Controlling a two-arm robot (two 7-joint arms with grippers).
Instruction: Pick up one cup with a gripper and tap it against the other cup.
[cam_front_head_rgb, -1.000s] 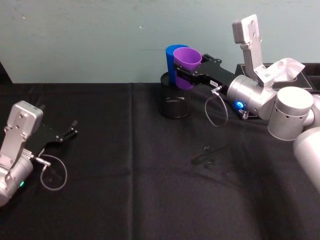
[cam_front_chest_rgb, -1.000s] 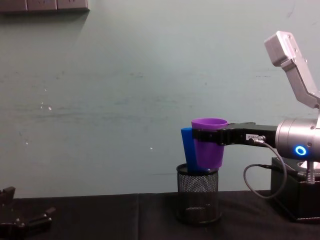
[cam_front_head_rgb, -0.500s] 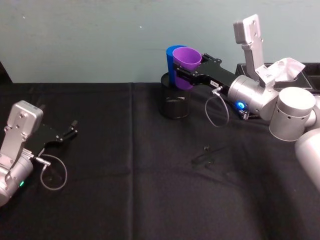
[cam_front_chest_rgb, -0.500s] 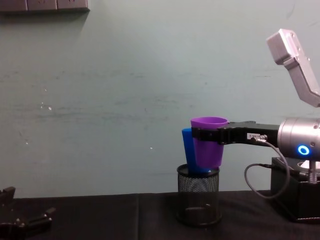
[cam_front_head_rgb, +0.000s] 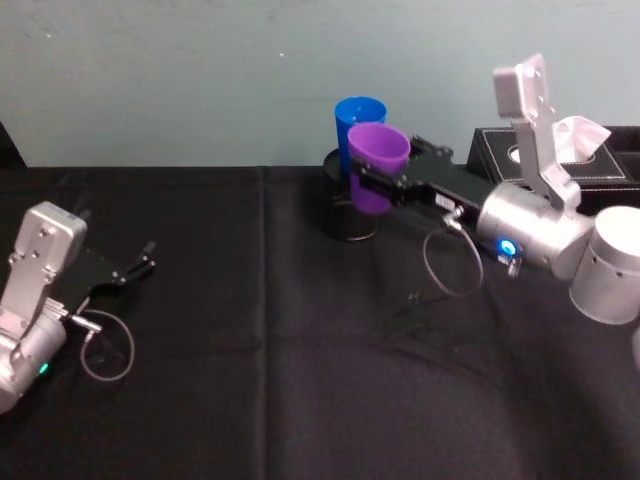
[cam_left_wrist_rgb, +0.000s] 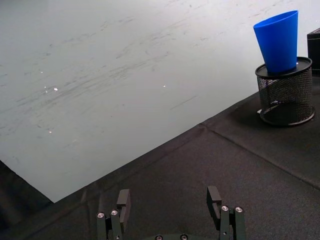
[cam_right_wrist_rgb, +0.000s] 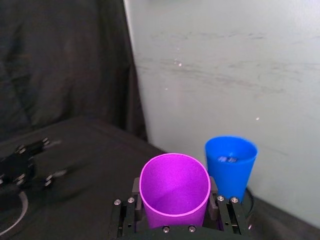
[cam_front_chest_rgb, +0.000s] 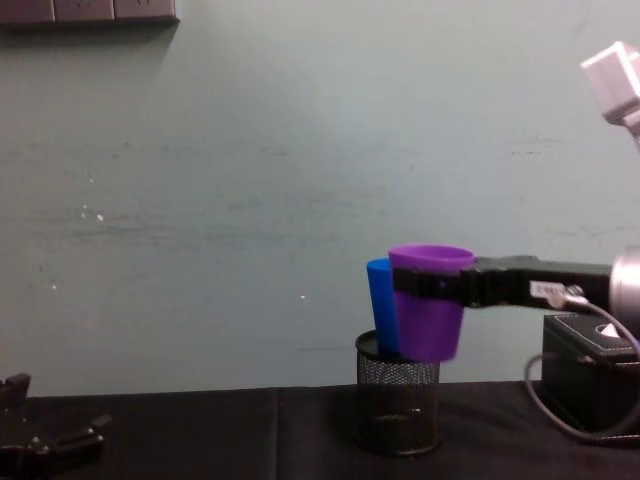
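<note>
The purple cup (cam_front_head_rgb: 378, 165) hangs upright in the air, with my right gripper (cam_front_head_rgb: 376, 180) shut on its sides. In the right wrist view the purple cup (cam_right_wrist_rgb: 174, 192) sits between the black fingers (cam_right_wrist_rgb: 220, 212), with the blue cup (cam_right_wrist_rgb: 231, 167) just behind it. The blue cup (cam_front_head_rgb: 358, 120) stands upright on top of a black mesh pen holder (cam_front_head_rgb: 347, 215). From the chest the purple cup (cam_front_chest_rgb: 430, 315) overlaps the blue cup (cam_front_chest_rgb: 380, 300); I cannot tell if they touch. My left gripper (cam_front_head_rgb: 135, 268) rests open at the table's left, far from both cups.
A black tissue box (cam_front_head_rgb: 560, 160) stands at the back right, behind my right arm. Black cloth (cam_front_head_rgb: 270, 380) covers the table, and a pale wall runs close behind the pen holder (cam_front_chest_rgb: 397, 405). The left wrist view shows the blue cup (cam_left_wrist_rgb: 279, 42) far off.
My right gripper has drawn the purple cup back toward me and a little lower, off the blue cup's side. The left arm has not moved.
</note>
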